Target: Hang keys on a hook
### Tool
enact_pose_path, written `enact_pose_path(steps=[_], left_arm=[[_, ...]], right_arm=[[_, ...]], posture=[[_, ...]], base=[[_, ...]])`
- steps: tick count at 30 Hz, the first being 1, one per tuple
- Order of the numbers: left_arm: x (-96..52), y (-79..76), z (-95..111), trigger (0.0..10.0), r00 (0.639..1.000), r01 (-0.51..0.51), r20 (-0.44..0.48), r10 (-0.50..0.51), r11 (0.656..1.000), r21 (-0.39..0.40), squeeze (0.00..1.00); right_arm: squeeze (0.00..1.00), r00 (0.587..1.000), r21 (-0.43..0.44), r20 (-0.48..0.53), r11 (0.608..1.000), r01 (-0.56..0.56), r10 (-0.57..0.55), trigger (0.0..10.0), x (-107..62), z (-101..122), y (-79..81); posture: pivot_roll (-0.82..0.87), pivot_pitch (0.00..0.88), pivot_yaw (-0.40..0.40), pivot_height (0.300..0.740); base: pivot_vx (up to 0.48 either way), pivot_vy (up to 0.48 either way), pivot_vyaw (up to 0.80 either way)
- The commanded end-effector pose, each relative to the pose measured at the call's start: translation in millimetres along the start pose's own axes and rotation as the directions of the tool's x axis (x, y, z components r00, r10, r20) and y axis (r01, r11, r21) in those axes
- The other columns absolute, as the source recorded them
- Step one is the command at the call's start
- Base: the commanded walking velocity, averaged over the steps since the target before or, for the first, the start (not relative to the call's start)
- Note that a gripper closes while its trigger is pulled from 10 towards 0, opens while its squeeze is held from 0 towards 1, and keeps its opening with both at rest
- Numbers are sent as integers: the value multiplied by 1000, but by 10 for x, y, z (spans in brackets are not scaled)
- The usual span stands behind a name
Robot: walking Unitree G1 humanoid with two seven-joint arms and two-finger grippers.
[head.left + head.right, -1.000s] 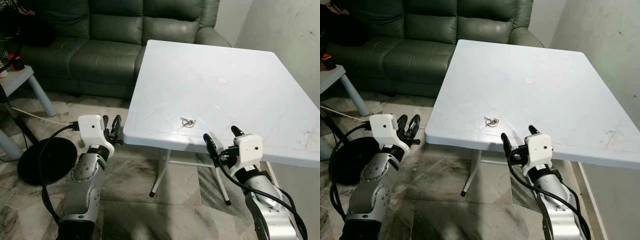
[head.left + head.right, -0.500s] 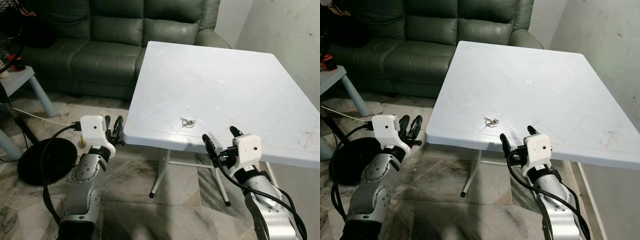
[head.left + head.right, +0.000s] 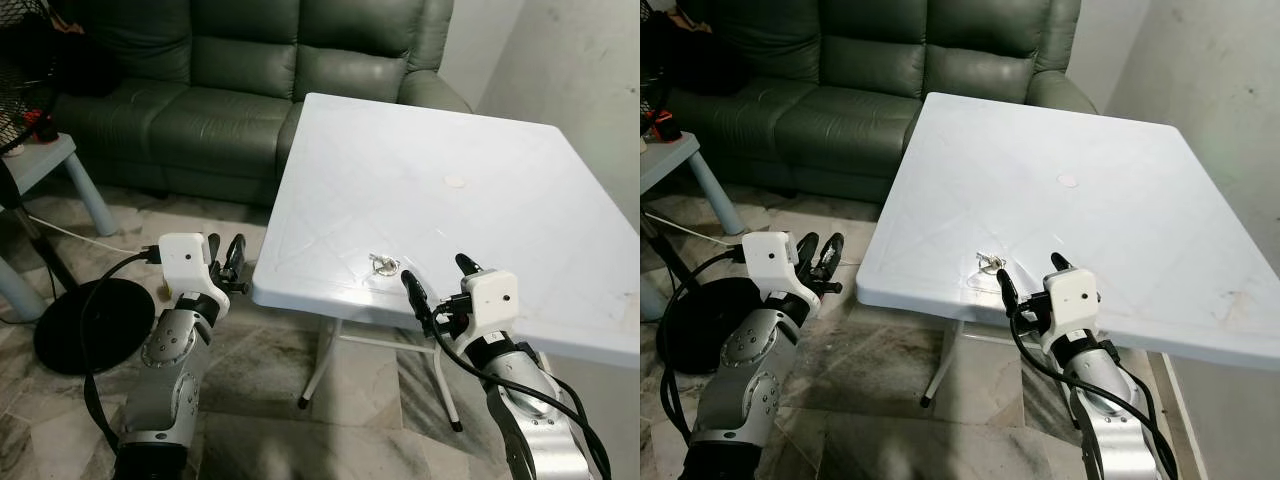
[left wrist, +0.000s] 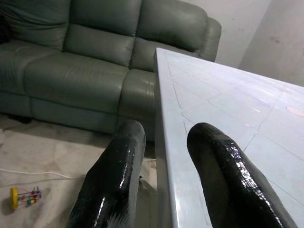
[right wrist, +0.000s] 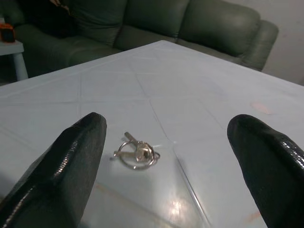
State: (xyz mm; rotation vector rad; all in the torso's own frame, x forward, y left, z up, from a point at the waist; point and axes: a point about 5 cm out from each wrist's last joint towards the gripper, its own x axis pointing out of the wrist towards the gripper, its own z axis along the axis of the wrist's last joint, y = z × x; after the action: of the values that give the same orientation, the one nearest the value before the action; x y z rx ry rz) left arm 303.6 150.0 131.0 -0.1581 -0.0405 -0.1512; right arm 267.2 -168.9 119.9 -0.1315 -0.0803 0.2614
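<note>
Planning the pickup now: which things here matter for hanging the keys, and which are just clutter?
For the job: keys on the white table; right gripper, jaws open, near them.

Just about: green sofa, small toy on the floor, fan base, left gripper beside the table edge.

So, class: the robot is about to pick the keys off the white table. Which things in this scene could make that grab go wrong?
1. The keys lie flat on a thin ring on the smooth white table; the right gripper, open, might slide them rather than lift them.
2. They sit near the table's front edge, so a nudge could push them off to the floor.
3. The left gripper hovers beside the table's corner and might bump it if the robot steps forward.
</note>
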Motion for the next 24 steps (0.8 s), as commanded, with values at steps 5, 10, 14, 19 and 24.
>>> enact_pose_path(steps=[5, 10, 14, 19, 24], left_arm=[[4, -5, -15, 10000, 1000, 3, -11, -3, 1000, 1, 0], [2, -8, -15, 10000, 1000, -3, -10, 3, 1000, 2, 0], [-3, -6, -23, 10000, 1000, -29, -9, 29, 1000, 9, 0], [-7, -16, -27, 10000, 999, -33, 1, 33, 999, 3, 0], [-25, -29, -13, 10000, 1000, -9, 12, 9, 1000, -8, 0]], right_arm=[[0, 1000, -11, -4, 1000, -3, 3, 10000, 5, 2, -15], [0, 1000, -13, -7, 1000, -7, 6, 10000, 5, -3, -10], [0, 1000, -16, -9, 1000, -11, 11, 10000, 2, -9, -9], [0, 1000, -20, -10, 1000, -13, 13, 10000, 2, -9, -12], [0, 999, -66, -29, 998, -23, 21, 10000, 10, -13, -37]], posture=[[131, 26, -90, 740], [132, 25, -90, 740], [132, 26, -92, 740], [132, 28, -94, 740], [132, 35, -100, 740]], base=[[340, 0, 0], [317, 0, 0], [68, 0, 0], [0, 0, 0], [0, 0, 0]])
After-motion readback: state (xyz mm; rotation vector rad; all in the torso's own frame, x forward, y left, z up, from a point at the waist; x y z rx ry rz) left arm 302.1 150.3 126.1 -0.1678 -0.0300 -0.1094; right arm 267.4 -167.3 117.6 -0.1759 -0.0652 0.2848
